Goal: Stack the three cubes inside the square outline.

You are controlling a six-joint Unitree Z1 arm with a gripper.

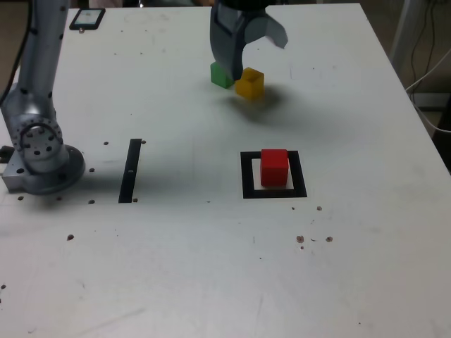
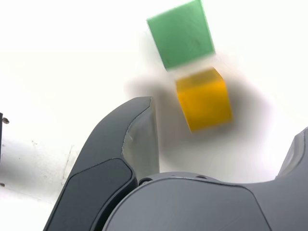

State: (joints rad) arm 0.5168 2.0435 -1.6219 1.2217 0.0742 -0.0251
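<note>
The red cube (image 1: 274,168) was observed inside the square outline (image 1: 248,192), at about five o'clock from the gripper (image 1: 259,60) in the exterior view. The yellow cube (image 2: 205,102) was noted beside the green cube (image 2: 181,35), which lay at about ten o'clock from it in that view. The gripper was spread wide, with nothing held. The yellow cube was judged the next to be picked; for this, the jaws should be squared to its faces, centred, and lowered without the green cube being nudged, then closed gently before a straight lift.
</note>
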